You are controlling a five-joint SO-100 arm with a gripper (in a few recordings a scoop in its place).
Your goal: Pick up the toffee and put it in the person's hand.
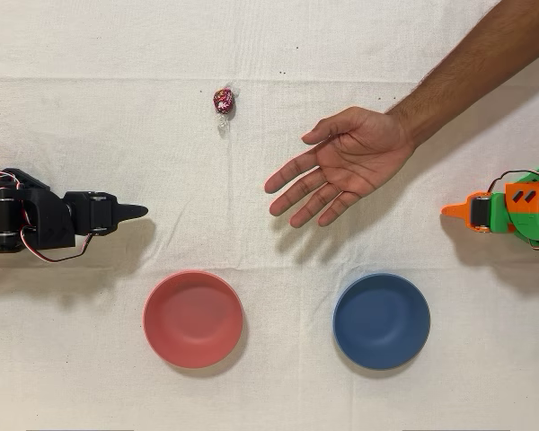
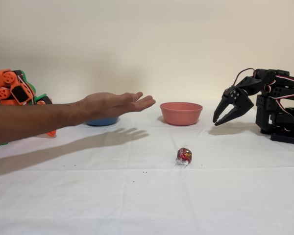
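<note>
Person's hand: the person's hand [image 1: 346, 162] [image 2: 115, 104] hangs open above the white cloth [image 1: 269, 242] [image 2: 147, 196], palm up, fingers spread and loose, grasping nothing. In the fixed view its shadow on the cloth shows it is raised off the surface. In the overhead view the forearm [image 1: 472, 67] comes in from the upper right corner.

Toffee: the toffee [image 1: 224, 101] [image 2: 184, 155] lies on the cloth, apart from the hand. In the overhead view it sits beyond the fingertips, to their left and a little above. In the fixed view it is in front of the hand and to the right of the fingertips, nearer the camera. Nothing touches it.

Gripper: the black arm's gripper [image 1: 130, 212] [image 2: 225, 113] hangs well apart from the hand, on the far side of the toffee from it. In the fixed view its two fingers are parted and point down, with nothing between them.

Pink bowl: the pink bowl [image 1: 193, 319] [image 2: 181, 113] stands on the cloth; in the overhead view it is below and left of the fingertips.

Blue bowl: the blue bowl [image 1: 381, 321] [image 2: 103, 121] stands below the palm in the overhead view; in the fixed view the hand partly hides it.

Orange arm: the orange arm [image 1: 512, 208] [image 2: 14, 88] stands idle on the wrist side of the hand.
</note>
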